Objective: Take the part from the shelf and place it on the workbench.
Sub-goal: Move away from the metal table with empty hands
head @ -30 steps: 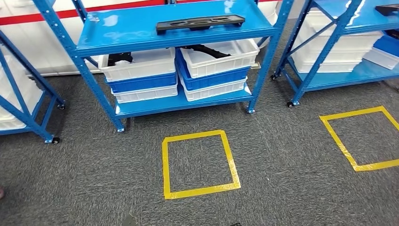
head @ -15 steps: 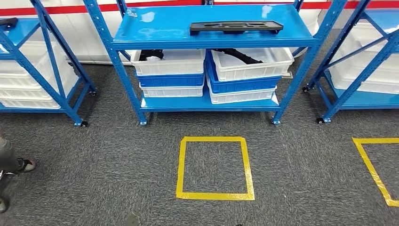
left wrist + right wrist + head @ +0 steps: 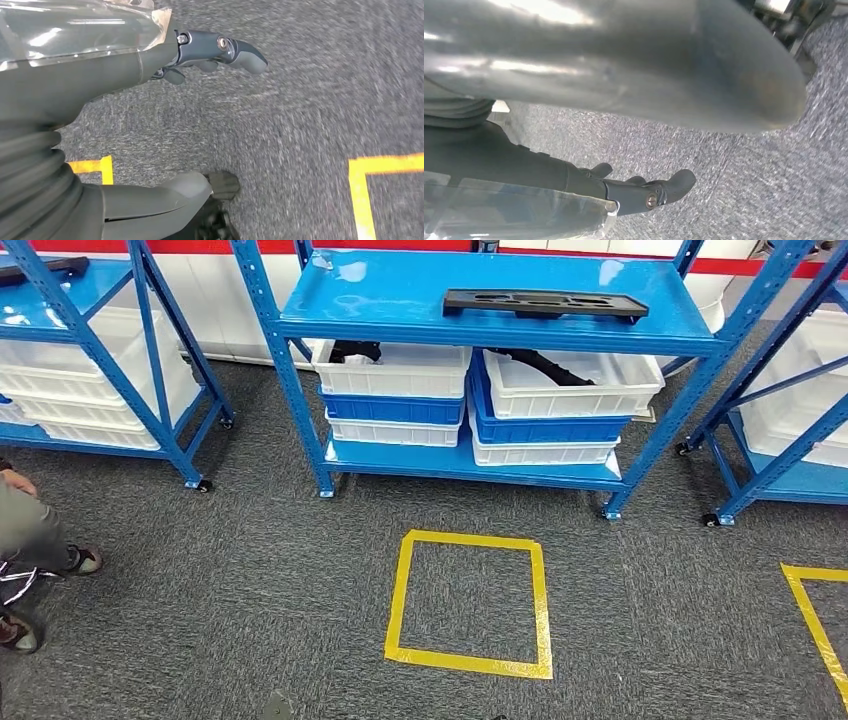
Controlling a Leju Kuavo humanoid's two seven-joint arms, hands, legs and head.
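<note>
On shelf (image 3: 400, 295) part (image 3: 545, 305) unmoved; camera swung left, person (image 3: 30, 530) entered

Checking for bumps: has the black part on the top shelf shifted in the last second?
No. The black part keeps its place on the blue shelf; the whole view shifted because the camera moved.

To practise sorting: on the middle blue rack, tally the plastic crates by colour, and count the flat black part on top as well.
White plastic crates: 4
Blue plastic crates: 2
Flat black part: 1
Total: 7
</note>
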